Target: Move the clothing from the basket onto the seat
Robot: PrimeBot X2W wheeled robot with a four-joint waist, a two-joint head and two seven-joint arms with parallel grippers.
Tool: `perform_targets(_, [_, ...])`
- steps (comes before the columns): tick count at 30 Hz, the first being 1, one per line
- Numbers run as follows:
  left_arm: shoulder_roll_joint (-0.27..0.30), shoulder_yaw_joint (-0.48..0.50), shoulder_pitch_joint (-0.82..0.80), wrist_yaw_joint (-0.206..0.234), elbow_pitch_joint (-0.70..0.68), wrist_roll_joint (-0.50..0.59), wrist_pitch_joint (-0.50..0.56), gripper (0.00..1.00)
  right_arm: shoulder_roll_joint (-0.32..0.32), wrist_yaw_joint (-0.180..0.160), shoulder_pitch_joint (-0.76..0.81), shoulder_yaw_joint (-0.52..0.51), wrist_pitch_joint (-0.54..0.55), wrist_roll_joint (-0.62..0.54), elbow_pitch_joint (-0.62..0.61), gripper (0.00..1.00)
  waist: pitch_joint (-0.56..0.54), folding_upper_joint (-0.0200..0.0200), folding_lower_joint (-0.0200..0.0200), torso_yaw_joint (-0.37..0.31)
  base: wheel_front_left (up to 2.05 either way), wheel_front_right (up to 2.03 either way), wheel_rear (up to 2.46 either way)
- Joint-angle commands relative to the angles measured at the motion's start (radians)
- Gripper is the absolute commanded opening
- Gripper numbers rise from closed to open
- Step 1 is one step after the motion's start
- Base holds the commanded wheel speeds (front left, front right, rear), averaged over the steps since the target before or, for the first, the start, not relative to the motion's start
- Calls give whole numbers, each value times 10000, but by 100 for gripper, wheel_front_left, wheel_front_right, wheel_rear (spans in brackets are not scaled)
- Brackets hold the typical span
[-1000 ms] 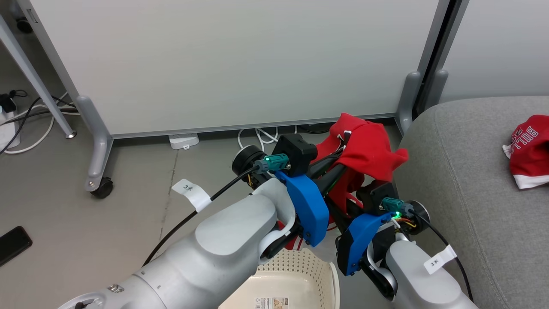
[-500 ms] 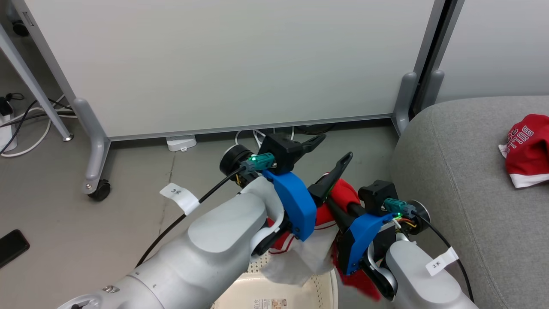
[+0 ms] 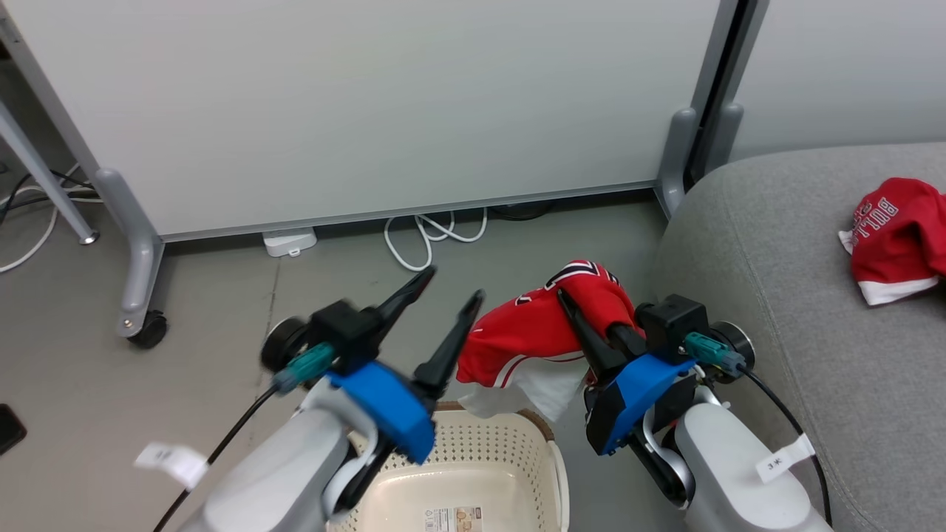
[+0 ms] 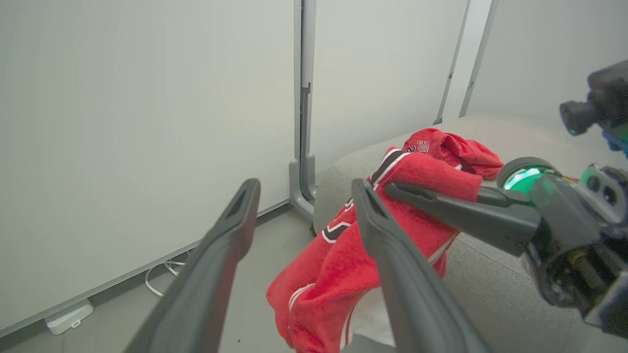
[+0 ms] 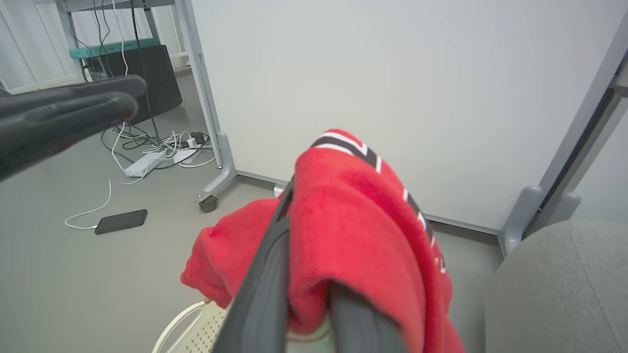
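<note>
Partition point(image 3: 369, 111) behind basket point(image 3: 548, 432); cables point(image 3: 425, 236) beneath partition — seat point(image 3: 776, 244) alongside.

Bare floor point(image 3: 214, 310) left of basket point(image 3: 488, 443); seat point(image 3: 776, 258) right, partition panel point(image 3: 369, 111) ahead

Spread left end effector point(image 4: 304, 186) beside red garment point(image 4: 333, 264)

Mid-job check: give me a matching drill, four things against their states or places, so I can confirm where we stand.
Things:
1 left gripper
2 right gripper
3 other garment
4 basket

States:
a lying on the seat
b cream-white, perforated sides
c open, holding nothing
d shut on the red garment

Pairs: 1-c, 2-d, 3-a, 4-b.
</note>
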Motion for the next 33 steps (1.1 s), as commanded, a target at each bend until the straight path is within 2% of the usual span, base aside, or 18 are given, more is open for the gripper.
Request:
perform_targets(1, [258,711,729,154,-492,479,-45,100,-15,5,300,-182,96,-55,-392,0,76,0,-1,-171,0,0,0])
perform_targets(7, [549,3084,3040,361,-1927,1820,-45,100,-15,5,1016,-661,563,-423,-1765,0,228,0,-1,-564,0,0,0])
perform_targets(8, [549,3084,3040,361,-1927,1820,-45,100,-15,5,1016,-661,563,-423,-1765,0,228,0,-1,-564,0,0,0])
perform_targets(11, [332,4232,4077,423,-2400,2332,-45,100,-17,5,1468,-915,807,-530,-2459,0,306,0,-1,-729,0,0,0])
perform_targets(15, [23,5150,4954,201,-2654,2989,-46,100,-14,5,2117,-1213,1088,-570,-3261,0,368,0,-1,-860,0,0,0])
perform_targets(20, [-310,5762,5393,-87,-2678,3589,-46,100,-15,5,2744,-1426,1378,-558,-4033,0,473,0,-1,-1034,0,0,0])
perform_targets(26, [-492,5914,5278,-268,-2588,3963,-45,100,-15,5,2947,-1443,1499,-385,-4571,0,678,0,-1,-1484,0,0,0])
perform_targets(33, [-415,5824,5110,-314,-2651,4052,-46,100,-14,5,2923,-1261,1441,-263,-4697,0,913,0,-1,-2701,0,0,0])
